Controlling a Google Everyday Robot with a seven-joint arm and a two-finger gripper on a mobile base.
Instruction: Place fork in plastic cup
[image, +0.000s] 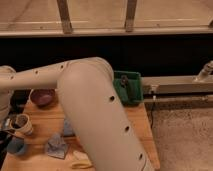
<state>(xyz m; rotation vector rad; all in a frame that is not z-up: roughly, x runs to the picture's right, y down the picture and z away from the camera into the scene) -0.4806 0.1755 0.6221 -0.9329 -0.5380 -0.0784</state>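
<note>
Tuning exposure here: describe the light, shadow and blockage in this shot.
Camera view: warm, dim light on the wooden table; a black unlit band behind it; the pale arm is brightest and hides the table's middle; the gripper sits in shadow at the left edge, beside the white cup, above the plastic cup in the picture.

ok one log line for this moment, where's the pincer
pincer: far left, beside white cup | blue plastic cup: below it, table edge | fork: not discernible | arm: blocks centre
</note>
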